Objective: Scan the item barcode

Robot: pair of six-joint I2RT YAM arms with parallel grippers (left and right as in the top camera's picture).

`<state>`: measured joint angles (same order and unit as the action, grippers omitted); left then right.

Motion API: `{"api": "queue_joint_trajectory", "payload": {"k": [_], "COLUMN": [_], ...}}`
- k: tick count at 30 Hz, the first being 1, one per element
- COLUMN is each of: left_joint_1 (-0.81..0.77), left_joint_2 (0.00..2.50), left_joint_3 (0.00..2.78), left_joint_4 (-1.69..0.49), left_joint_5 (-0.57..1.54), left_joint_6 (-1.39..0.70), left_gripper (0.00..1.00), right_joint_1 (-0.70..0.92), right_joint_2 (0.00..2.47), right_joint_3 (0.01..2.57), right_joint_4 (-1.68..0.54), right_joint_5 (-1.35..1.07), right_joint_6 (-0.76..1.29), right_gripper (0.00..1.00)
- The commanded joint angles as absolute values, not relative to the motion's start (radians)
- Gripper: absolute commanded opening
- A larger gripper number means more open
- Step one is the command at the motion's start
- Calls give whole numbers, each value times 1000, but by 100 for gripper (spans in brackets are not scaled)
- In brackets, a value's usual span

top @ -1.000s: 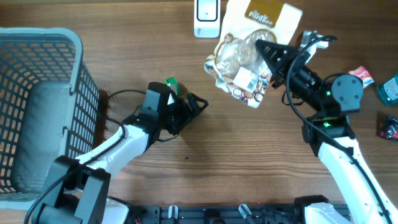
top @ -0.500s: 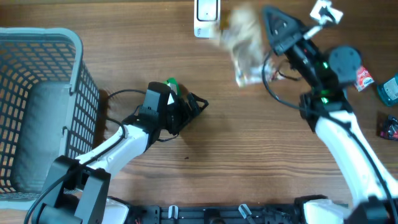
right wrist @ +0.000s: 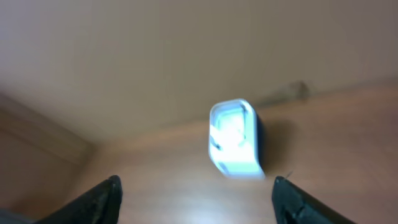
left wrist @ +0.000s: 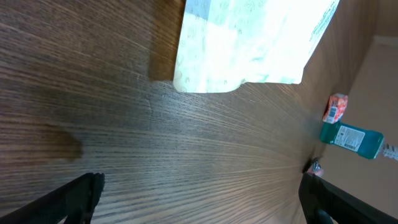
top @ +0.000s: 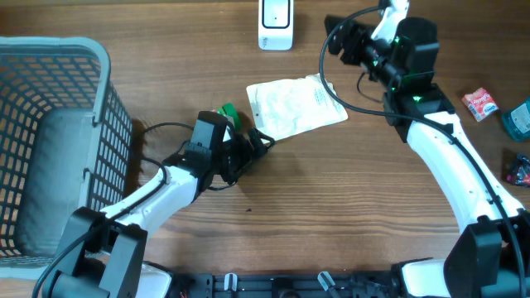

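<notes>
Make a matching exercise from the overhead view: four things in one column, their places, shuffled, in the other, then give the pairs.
Things:
1. white pouch
2. basket
3. scanner
4. teal bottle

Places:
A. far left of the view
B. right edge of the view
C. centre of the view
D. top edge, near the middle

Pairs: 1-C, 2-A, 3-D, 4-B

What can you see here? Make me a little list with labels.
pouch: white, lying flat on the table, unheld
scanner: white, at the far edge
left gripper: open, empty, near the pouch
right gripper: open, empty, facing the scanner
basket: grey, on the left
</notes>
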<state>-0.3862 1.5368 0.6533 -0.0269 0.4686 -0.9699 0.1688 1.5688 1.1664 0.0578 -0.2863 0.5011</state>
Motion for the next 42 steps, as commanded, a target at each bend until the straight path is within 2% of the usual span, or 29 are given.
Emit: {"api": "queue_joint_trajectory", "payload": {"k": [1, 4, 6, 8, 14, 18, 21, 25, 36, 42], "left_joint_1": [-384, -384, -384, -384, -384, -384, -384, -384, -384, -384], "left_joint_2": [1526, 1526, 1526, 1526, 1526, 1526, 1526, 1526, 1526, 1525], "left_joint_3": [647, 647, 647, 647, 647, 647, 647, 647, 647, 647], "left_joint_4": [-27, -27, -26, -27, -27, -28, -28, -32, -81, -128], "left_joint_5": [435, 432, 428, 426, 411, 398, 384, 383, 383, 335], "left_joint_6": [-949, -949, -949, -949, -949, -949, -946, -946, -946, -921], "left_gripper": [100, 100, 100, 100, 100, 100, 100, 100, 100, 100], "right_joint_1": [169, 169, 169, 170, 171, 189, 263, 360, 547, 556], "right_joint_2": [1529, 1530, 1532, 1536, 1537, 1537, 1537, 1537, 1633, 1798], "right_joint_3": [1186, 1186, 1185, 1178, 1051, 879, 684, 545, 508, 511], "right_joint_4": [-57, -178, -296, -414, -460, -330, -36, 220, 303, 527], "right_joint_5": [-207, -203, -204, -216, -331, -354, -363, -281, 7, 22], "right_joint_6": [464, 590, 696, 781, 875, 973, 1102, 1244, 1585, 1629], "right_gripper": [85, 88, 95, 97, 100, 100, 100, 100, 100, 100]}}
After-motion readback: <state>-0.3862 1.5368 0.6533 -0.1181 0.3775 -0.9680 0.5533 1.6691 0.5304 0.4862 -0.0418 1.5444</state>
